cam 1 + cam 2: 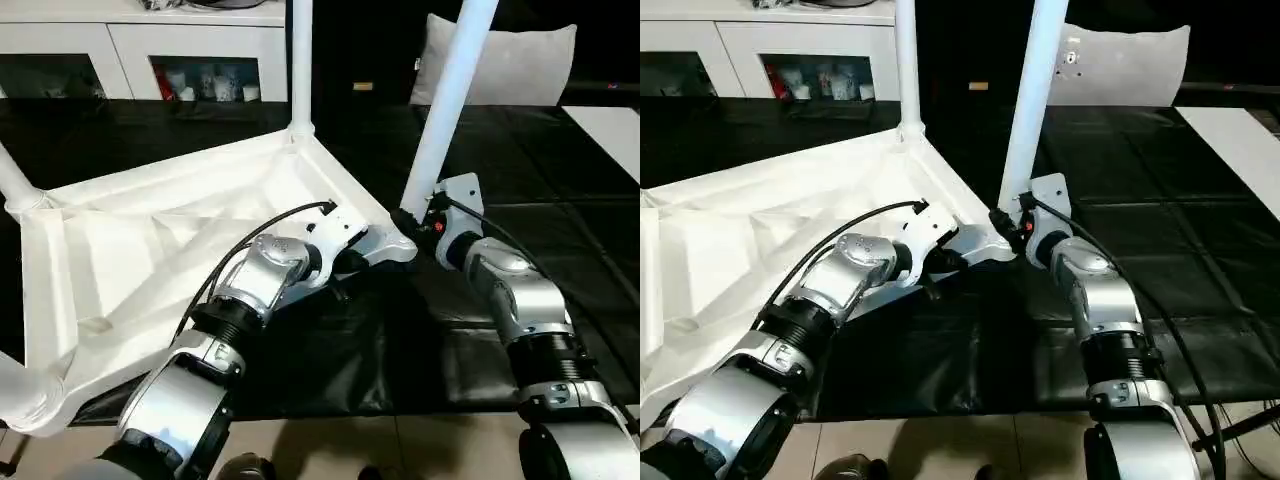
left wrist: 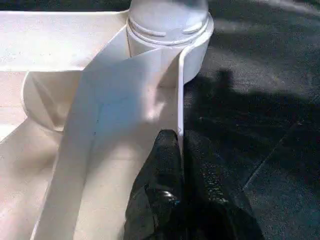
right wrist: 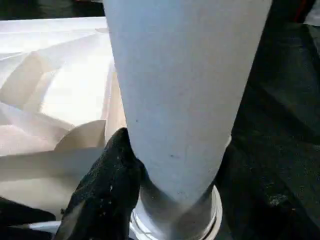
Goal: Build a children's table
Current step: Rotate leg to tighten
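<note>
The white children's table [image 1: 130, 270] lies upside down on a black mat, ribbed underside up. Three legs stand in corner sockets: one at the far corner [image 1: 300, 60], one at the left [image 1: 15, 180] and one at the near left [image 1: 20, 390]. My left gripper [image 1: 350, 262] is shut on the table's rim [image 2: 125, 100], one black finger [image 2: 162, 165] on each side of the thin wall, just short of the right corner socket [image 2: 170, 30]. My right gripper [image 1: 415, 222] is shut on the fourth leg [image 1: 450, 100] low down, where the leg [image 3: 185, 100] enters that socket; one finger [image 3: 107, 185] presses its side.
A white cabinet with dark glass compartments [image 1: 200, 50] runs along the back. A grey cushion [image 1: 510, 65] leans behind the held leg. The black mat [image 1: 560, 200] stretches to the right, with a white panel [image 1: 615, 130] at its far right. Pale floor [image 1: 400, 440] borders the mat's near edge.
</note>
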Robot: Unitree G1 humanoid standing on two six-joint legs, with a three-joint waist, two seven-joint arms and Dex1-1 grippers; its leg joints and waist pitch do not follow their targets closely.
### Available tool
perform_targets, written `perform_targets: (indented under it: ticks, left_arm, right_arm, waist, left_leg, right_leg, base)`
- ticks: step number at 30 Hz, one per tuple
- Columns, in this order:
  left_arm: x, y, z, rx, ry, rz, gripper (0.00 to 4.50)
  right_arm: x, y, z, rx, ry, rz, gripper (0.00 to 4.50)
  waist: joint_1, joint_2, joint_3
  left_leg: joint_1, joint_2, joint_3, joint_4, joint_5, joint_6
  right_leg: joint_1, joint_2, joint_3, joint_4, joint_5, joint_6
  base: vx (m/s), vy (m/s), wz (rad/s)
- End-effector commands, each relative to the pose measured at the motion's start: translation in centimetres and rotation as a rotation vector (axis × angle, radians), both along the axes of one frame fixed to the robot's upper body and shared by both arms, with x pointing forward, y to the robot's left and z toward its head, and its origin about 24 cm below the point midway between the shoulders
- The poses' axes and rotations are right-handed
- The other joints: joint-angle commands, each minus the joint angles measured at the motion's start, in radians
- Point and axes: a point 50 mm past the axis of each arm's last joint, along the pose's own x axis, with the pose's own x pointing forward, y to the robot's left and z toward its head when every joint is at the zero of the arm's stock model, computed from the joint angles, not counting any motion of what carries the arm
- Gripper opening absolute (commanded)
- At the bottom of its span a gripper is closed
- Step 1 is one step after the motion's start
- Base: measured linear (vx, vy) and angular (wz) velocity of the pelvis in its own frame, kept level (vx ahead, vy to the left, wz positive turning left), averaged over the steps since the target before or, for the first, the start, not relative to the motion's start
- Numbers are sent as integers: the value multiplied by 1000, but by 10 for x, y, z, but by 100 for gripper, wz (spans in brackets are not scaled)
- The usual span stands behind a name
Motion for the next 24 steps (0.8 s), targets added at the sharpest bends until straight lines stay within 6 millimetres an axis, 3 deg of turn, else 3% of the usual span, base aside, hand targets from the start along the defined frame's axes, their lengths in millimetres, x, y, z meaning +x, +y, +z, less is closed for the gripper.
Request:
perform_targets:
  ticks: [1,7,13,14,16,18,21,24]
  left_arm:
    - [-1,-19,19,-92,-69,-58,0]
    - [-1,3,8,6,-87,-92,0]
    - [-4,19,2,53,-79,-174,0]
    - [-6,24,1,67,-71,-203,0]
    - [-6,24,1,67,-71,-203,0]
    - [-15,41,-4,130,-39,-362,0]
    - [-16,46,-5,151,-29,-393,0]
    - [-21,50,-6,170,-19,-471,0]
  right_arm:
    - [-6,16,-13,-2,55,66,266]
    - [-8,0,-13,-13,33,70,334]
    - [-17,-18,-10,-38,3,196,388]
    - [-20,-26,-7,-33,-6,225,398]
    - [-20,-26,-7,-33,-6,225,407]
    - [-35,-48,-2,-107,-8,404,431]
    - [-40,-53,-2,-139,5,462,448]
    - [-45,-61,3,-156,11,551,448]
  waist:
    - [6,-12,-88]
    - [5,-12,-85]
    - [9,-13,-85]
    - [9,-5,-81]
    - [8,-9,-82]
    - [16,-9,-79]
    - [24,-7,-79]
    - [26,-8,-77]
  left_leg:
    - [21,71,-39,-65,-150,60]
    - [23,72,-40,-68,-188,45]
    - [21,73,-40,-65,-179,57]
    - [20,73,-41,-66,-186,57]
    - [22,75,-41,-67,-190,54]
    - [23,75,-42,-67,-216,60]
    - [25,78,-38,-67,-209,62]
    - [26,79,-41,-68,-240,51]
  right_leg:
    - [54,-100,61,-73,-208,-207]
    - [53,-101,61,-82,-278,-182]
    - [55,-102,60,-77,-254,-190]
    - [54,-102,60,-79,-264,-191]
    - [54,-100,60,-78,-264,-193]
    - [56,-102,59,-85,-296,-181]
    - [51,-98,61,-80,-283,-185]
    - [50,-103,58,-85,-348,-183]
  base:
    - [0,0,0]
    - [0,0,0]
    - [0,0,0]
    - [0,0,0]
    - [0,0,0]
    - [0,0,0]
    - [0,0,0]
    - [0,0,0]
